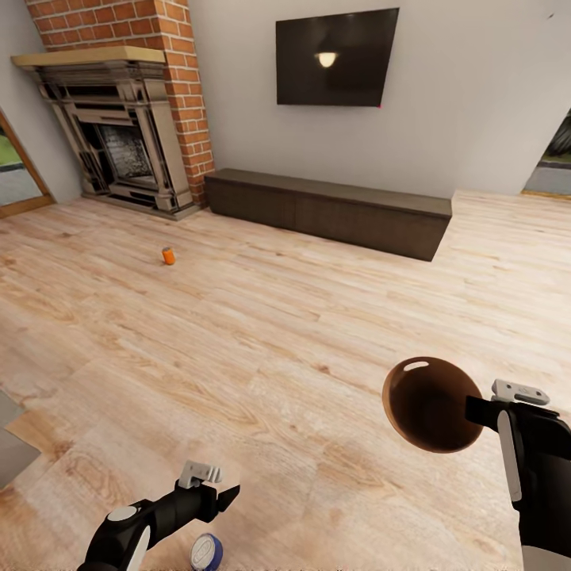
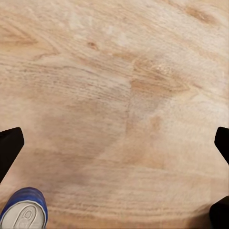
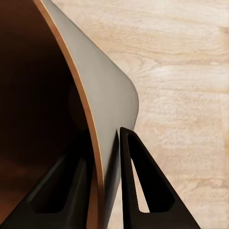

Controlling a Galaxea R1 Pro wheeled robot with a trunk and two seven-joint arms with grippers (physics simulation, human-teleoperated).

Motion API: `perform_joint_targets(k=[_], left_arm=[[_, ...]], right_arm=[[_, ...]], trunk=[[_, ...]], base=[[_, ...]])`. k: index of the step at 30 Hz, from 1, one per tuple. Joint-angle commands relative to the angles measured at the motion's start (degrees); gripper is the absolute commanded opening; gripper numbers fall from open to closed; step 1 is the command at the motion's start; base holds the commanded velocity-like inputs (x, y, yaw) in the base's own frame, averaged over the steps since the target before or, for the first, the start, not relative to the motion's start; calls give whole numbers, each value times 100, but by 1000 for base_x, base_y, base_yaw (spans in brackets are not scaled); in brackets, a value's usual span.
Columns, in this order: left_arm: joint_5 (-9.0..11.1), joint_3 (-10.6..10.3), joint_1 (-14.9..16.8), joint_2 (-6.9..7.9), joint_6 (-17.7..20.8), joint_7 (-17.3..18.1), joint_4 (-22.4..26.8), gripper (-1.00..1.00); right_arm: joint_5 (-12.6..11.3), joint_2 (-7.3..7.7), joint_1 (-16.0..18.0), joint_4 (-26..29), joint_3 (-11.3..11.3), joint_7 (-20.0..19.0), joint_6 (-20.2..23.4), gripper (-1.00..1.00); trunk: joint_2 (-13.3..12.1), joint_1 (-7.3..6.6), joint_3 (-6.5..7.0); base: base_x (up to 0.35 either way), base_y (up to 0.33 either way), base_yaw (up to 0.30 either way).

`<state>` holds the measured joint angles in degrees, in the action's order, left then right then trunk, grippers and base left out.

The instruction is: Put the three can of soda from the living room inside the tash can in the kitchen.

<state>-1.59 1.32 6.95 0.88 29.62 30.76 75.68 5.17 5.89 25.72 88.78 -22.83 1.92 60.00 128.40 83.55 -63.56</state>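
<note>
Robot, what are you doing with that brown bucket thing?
The robot's right gripper is shut on the rim of the trash can, holding it tilted above the living room floor. The left gripper is open just above a blue soda can standing on the floor. An orange soda can sits farther off, near the fireplace.

**Count of things in the room**

Two soda cans: one orange can (image 1: 168,255) far left on the floor, one blue can (image 1: 206,551) near. One brown bin (image 1: 432,404), right. One fireplace (image 1: 119,143), one bench (image 1: 329,210), one TV (image 1: 337,57).
</note>
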Motion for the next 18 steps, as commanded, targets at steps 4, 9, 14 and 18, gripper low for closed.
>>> perform_joint_targets(k=[4,9,14,18], left_arm=[[0,0,0,-7,0,0,0,100],[0,0,0,-9,0,0,0,100],[-3,0,0,-6,0,0,0,100],[-12,-1,0,2,0,7,0,100]], right_arm=[[1,0,3,0,-2,-16,0,-100],[8,0,3,-2,-2,-16,0,-100],[5,-6,3,-8,3,-16,0,-100],[-16,-6,3,-9,-1,-17,0,-100]], trunk=[[0,-1,-32],[0,-1,-49],[0,-1,-62],[0,-1,-95]], base=[[0,0,0],[0,0,0],[0,0,0],[0,0,0]])
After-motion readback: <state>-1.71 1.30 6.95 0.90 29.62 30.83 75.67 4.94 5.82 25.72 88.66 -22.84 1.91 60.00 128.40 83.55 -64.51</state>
